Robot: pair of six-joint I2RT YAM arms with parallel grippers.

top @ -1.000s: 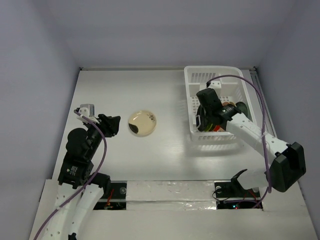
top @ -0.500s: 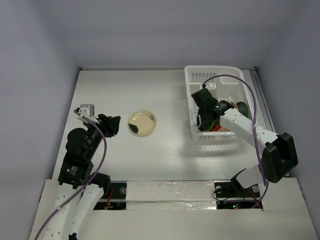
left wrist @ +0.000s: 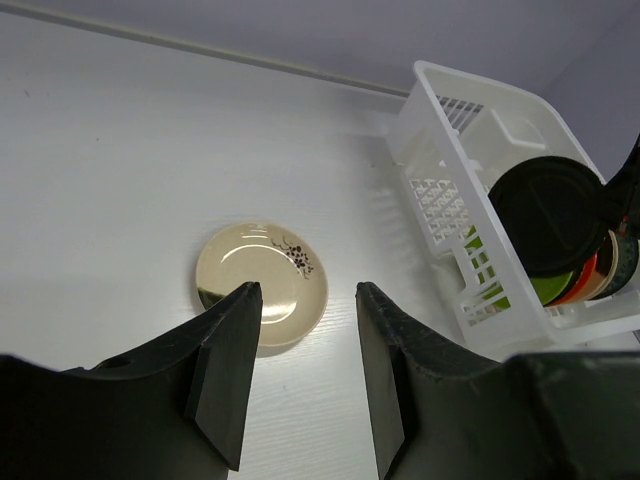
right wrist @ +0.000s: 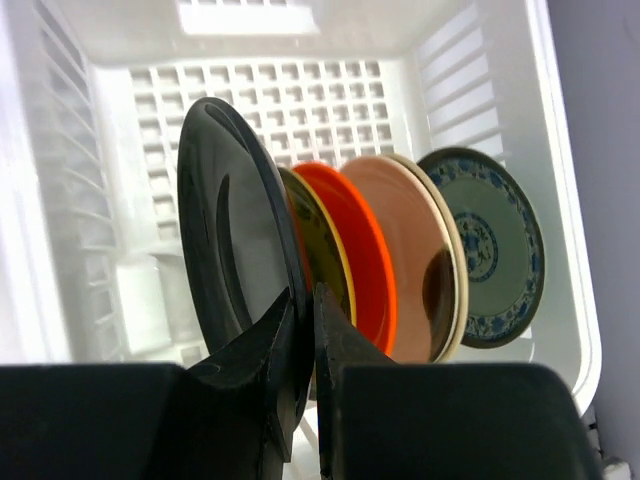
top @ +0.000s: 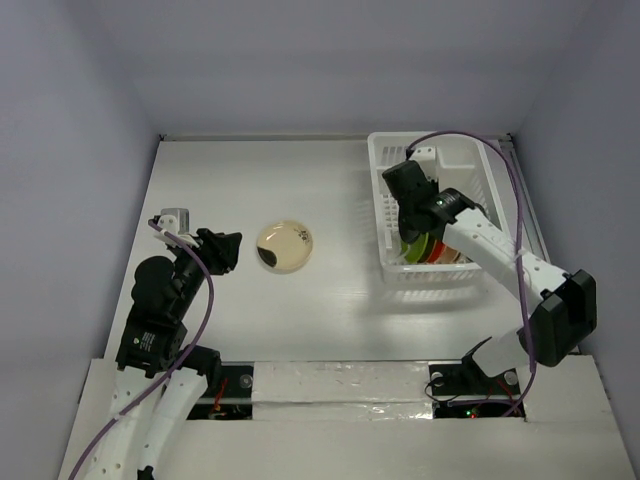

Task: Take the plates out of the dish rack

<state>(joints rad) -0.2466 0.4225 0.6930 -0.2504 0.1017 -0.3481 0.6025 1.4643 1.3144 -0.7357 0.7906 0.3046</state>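
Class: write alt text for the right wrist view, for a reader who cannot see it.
The right gripper pinches the rim of a glossy dark green-black round plate standing on edge in a white plastic dish rack. Behind it stand a green plate, an orange-red plate, a tan plate and a teal-blue patterned plate.

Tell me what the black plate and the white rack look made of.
Black plate: glossy, probably glazed ceramic or melamine; it mirrors the light in soft streaks, and the look cannot settle which. Dish rack: white moulded plastic, judging by its thin slotted walls and grid floor.
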